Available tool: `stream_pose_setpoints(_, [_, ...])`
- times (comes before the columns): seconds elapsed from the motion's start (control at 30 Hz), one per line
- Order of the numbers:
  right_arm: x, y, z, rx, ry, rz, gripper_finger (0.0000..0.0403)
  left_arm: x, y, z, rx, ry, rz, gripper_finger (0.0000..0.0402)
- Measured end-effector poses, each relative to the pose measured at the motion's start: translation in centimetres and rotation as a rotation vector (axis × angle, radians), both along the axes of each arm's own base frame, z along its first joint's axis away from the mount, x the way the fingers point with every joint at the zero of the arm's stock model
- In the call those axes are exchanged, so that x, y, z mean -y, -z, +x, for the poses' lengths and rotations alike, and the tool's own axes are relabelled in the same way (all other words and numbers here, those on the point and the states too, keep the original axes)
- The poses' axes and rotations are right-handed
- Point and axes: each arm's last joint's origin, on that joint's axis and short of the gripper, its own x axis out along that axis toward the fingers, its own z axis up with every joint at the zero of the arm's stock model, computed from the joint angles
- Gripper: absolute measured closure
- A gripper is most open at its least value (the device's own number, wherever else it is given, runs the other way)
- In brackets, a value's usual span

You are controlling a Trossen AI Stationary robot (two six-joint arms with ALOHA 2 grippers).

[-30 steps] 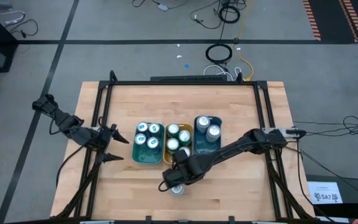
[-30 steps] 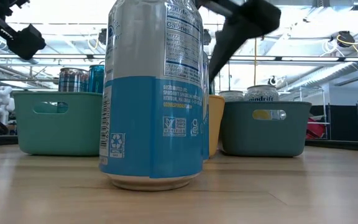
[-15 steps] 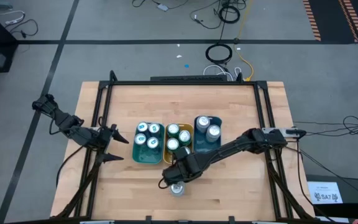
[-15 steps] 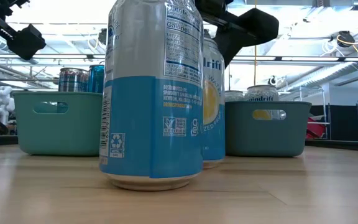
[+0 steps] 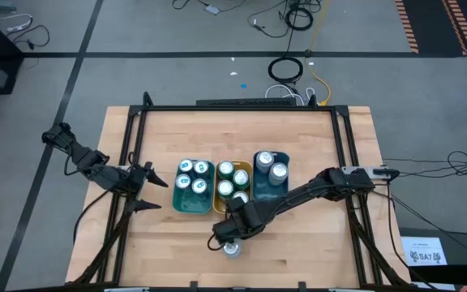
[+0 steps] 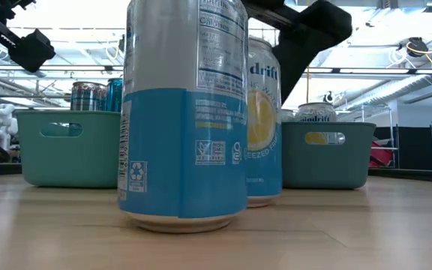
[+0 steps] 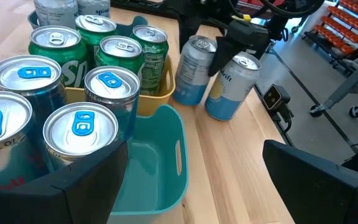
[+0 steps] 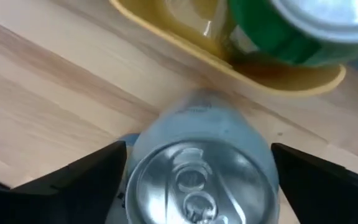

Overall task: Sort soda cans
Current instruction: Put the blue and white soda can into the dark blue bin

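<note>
- The right gripper [image 5: 227, 236] is seen near the table's [image 5: 331, 146] front edge, its fingers [image 8: 73, 171] spread wide on either side of a silver-and-blue can [image 8: 201, 168], which stands upright on the wood; a grip on it cannot be confirmed.
- A second loose silver-and-blue can [image 6: 182, 112] is seen just beside it, closest to the front edge.
- Blue cans [image 7: 82, 127] are held in the teal tray [image 5: 191, 203], green cans [image 7: 120, 56] in the yellow tray [image 5: 221, 204], and silver-white cans [image 5: 271, 165] in the blue tray [image 5: 272, 188]; the three trays are set side by side at the table's middle.
- The left gripper [image 5: 140, 193] is held wide apart and empty, near the left edge, beside the teal tray.
</note>
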Motion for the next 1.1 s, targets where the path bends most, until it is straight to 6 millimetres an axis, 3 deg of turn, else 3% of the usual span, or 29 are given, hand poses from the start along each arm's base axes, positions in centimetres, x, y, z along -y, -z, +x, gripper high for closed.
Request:
stream_pose_setpoints(0.13, [0.2,0.0,0.0,-0.005,0.005,-0.004,0.0034,0.0,0.0,0.0,0.000,0.000,0.000,0.0020])
stream_pose_setpoints(0.37, [0.1,0.0,0.0,-0.002,0.014,0.004,0.0128,0.0,0.0,0.0,0.000,-0.001,-0.001,0.0020])
stream_pose_setpoints(0.7, [-0.3,-0.6,-0.6,-0.021,-0.001,0.009,0.0128,0.0,0.0,0.0,0.002,-0.001,-0.003,0.0020])
stream_pose_setpoints(1.1, [-0.2,-5.4,-5.1,-0.084,0.077,-0.119,0.0123,0.0,-0.1,0.1,0.013,-0.013,-0.005,0.0020])
